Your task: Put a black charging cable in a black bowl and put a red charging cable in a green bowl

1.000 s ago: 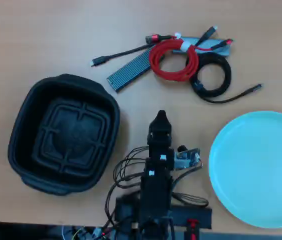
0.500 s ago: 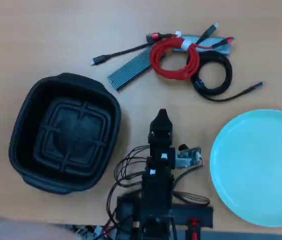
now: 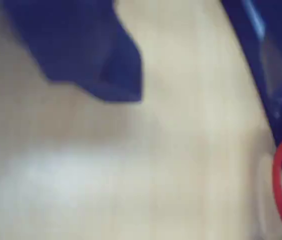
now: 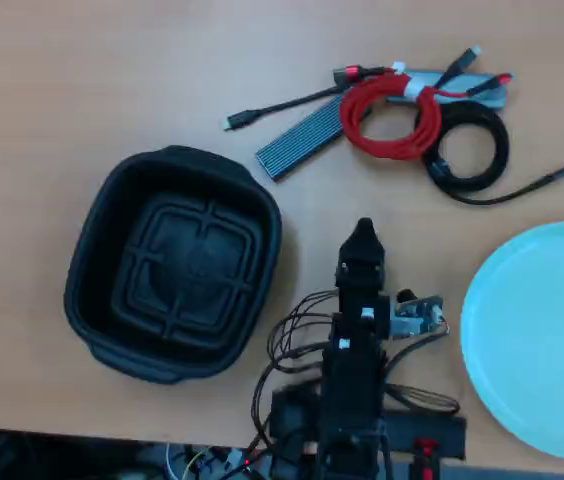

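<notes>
In the overhead view the red charging cable (image 4: 387, 118) lies coiled at the top, bound with a white tie, and touches the black charging cable (image 4: 474, 152) coiled to its right. The black bowl (image 4: 97, 240) stands empty at the left. The green bowl (image 4: 542, 340) lies empty at the right edge. My gripper (image 4: 362, 232) is between the bowls, below the cables and apart from them. In the blurred wrist view my gripper (image 3: 208, 107) shows two dark jaws closed together over bare table, holding nothing. A piece of the red cable (image 3: 281, 170) shows at the right edge.
A grey ribbed box (image 4: 307, 140) with a straight black lead (image 4: 277, 108) lies partly under the red cable. The arm's base and loose wires (image 4: 352, 400) take up the bottom middle. Bare wooden table (image 4: 82, 80) lies at the upper left.
</notes>
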{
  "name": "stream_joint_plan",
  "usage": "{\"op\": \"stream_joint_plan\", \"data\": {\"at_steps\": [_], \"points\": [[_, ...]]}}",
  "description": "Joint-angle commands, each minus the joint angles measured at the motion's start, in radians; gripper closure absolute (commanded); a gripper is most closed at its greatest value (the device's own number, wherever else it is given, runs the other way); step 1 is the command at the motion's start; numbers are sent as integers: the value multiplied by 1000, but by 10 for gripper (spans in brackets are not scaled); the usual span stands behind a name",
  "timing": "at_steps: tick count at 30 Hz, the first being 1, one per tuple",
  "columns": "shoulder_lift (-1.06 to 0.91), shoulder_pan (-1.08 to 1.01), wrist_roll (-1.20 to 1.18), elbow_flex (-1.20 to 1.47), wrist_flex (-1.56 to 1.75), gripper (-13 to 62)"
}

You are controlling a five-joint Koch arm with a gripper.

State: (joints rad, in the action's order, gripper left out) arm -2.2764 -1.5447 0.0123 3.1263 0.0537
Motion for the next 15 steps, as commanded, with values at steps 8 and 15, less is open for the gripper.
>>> {"op": "stream_joint_plan", "data": {"at_steps": [8,15], "points": [[-94,5,0,28,-101,242],[-94,2,0,28,-100,240]]}}
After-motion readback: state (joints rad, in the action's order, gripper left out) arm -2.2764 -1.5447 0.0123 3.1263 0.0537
